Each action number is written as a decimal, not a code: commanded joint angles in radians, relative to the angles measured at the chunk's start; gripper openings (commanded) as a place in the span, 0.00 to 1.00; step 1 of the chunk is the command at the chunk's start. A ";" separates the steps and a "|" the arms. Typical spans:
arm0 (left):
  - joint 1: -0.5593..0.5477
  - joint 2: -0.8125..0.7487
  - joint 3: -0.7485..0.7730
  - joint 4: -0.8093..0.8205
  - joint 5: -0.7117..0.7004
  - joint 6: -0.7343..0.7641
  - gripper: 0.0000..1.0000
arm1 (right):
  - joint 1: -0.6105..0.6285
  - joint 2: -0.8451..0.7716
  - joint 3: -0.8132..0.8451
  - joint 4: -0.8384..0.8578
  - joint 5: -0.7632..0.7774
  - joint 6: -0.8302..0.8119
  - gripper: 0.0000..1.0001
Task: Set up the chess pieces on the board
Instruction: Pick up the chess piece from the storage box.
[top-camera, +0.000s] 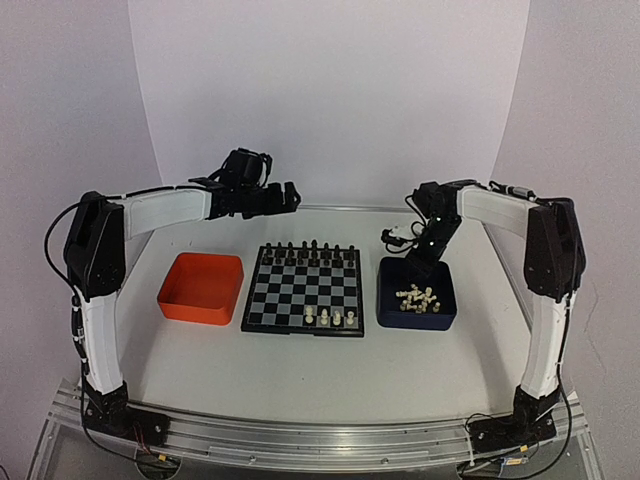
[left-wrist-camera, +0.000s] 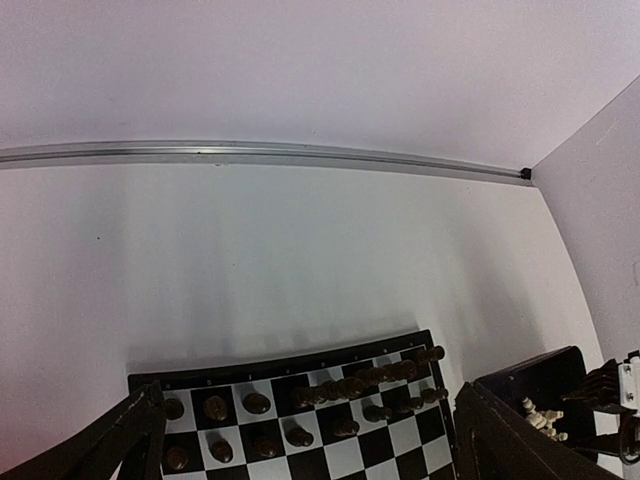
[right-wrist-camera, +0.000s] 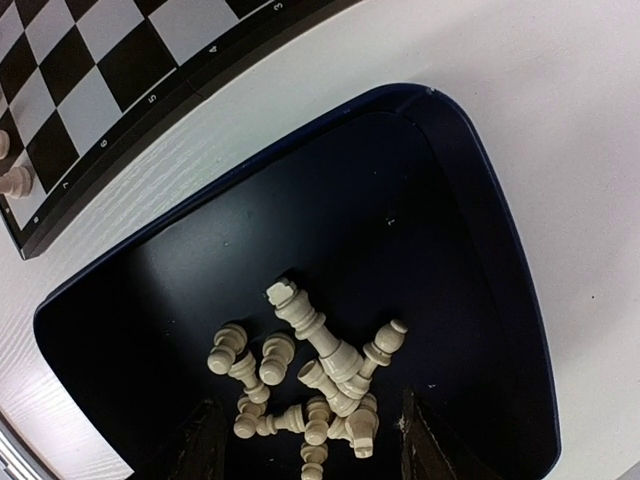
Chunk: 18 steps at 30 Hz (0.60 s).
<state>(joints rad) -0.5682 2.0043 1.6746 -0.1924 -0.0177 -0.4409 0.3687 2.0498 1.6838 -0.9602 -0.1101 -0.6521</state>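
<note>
Seen from above, my left gripper (top-camera: 285, 196) hangs wide open and empty, high beyond the far edge of the board (top-camera: 300, 292). I judge it is parked there to leave room for the other arm. My right gripper (top-camera: 418, 268) dips into the dark blue tray (top-camera: 415, 325) just right of the board, because the loose chess pieces (top-camera: 418, 297) lie heaped there. A few of them stand on the board's near row, and the black pieces (top-camera: 305, 250) fill the far rows. The orange tray (top-camera: 168, 290) sits left of the board, well apart from both sets of jaws.

Through my left wrist, my left fingers (left-wrist-camera: 110, 450) frame the bottom corners with nothing between them. The board's black end lies below them. Ahead runs the white matte table (left-wrist-camera: 300, 250), ending at a metal rail (left-wrist-camera: 260, 153) under a plain pale wall (left-wrist-camera: 300, 60).

Through my right wrist, my right fingers (right-wrist-camera: 205, 445) stand part-way apart astride the heap. No piece looks pinched, as far as I can see. The pieces lie tumbled across one another on the tray's smooth dark floor, so lifting one alone will need care. A corner of the board shows beyond the jaws, up and left.
</note>
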 joint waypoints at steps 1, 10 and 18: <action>-0.001 -0.048 -0.029 0.061 0.014 -0.014 1.00 | 0.001 0.026 0.033 -0.014 -0.028 -0.036 0.54; -0.001 -0.031 -0.035 0.071 -0.001 -0.020 1.00 | 0.001 0.076 0.066 -0.014 -0.081 -0.059 0.51; -0.001 -0.027 -0.045 0.068 -0.004 -0.027 1.00 | 0.003 0.121 0.082 -0.006 -0.102 -0.090 0.51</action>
<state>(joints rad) -0.5682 2.0042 1.6341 -0.1551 -0.0185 -0.4539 0.3687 2.1459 1.7289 -0.9585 -0.1742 -0.7075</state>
